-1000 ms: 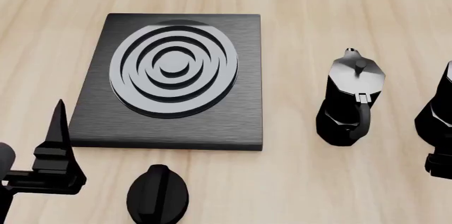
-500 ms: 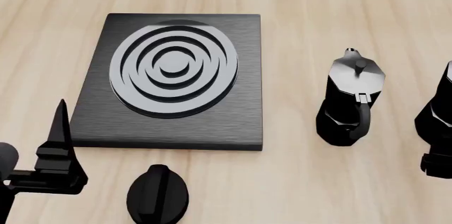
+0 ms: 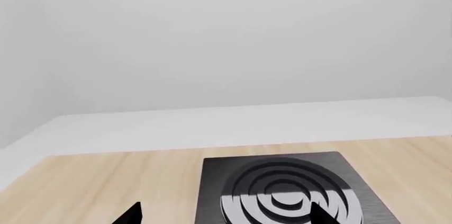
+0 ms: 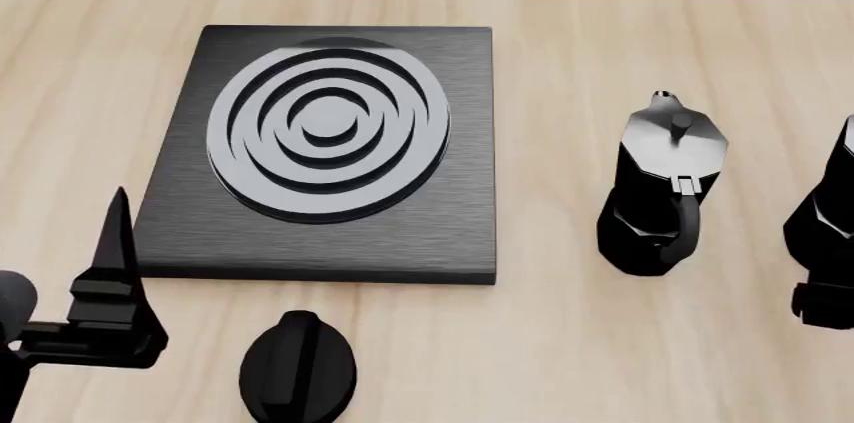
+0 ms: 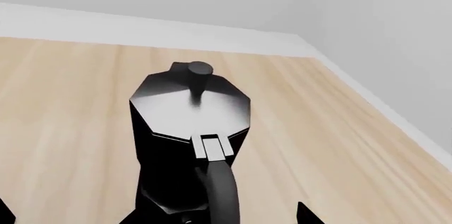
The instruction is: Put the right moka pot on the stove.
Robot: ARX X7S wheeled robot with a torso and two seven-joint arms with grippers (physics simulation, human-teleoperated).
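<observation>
Two black moka pots stand right of the stove [image 4: 327,143]. The right moka pot [image 4: 830,211] is cut off by the head view's right edge. It fills the right wrist view [image 5: 187,139], with its grey-sheen lid, knob and handle facing the camera. My right gripper [image 5: 154,217] is open, its fingertips [image 5: 304,214] wide apart on either side of the pot's base, close behind the handle. Only a bit of it shows in the head view [image 4: 827,305]. My left gripper [image 4: 110,283] is open and empty near the stove's front left corner; the left wrist view [image 3: 226,217] looks over the stove [image 3: 282,192].
The second moka pot [image 4: 663,188] stands between the stove and the right pot, handle toward me. A round black dial knob [image 4: 298,368] lies in front of the stove. The wooden table [image 4: 574,343] ends at a white wall behind; its right edge shows near the pot [image 5: 367,102].
My right gripper has crept slightly forward toward the right moka pot. My left gripper has shifted very slightly. The pots and stove have not moved.
</observation>
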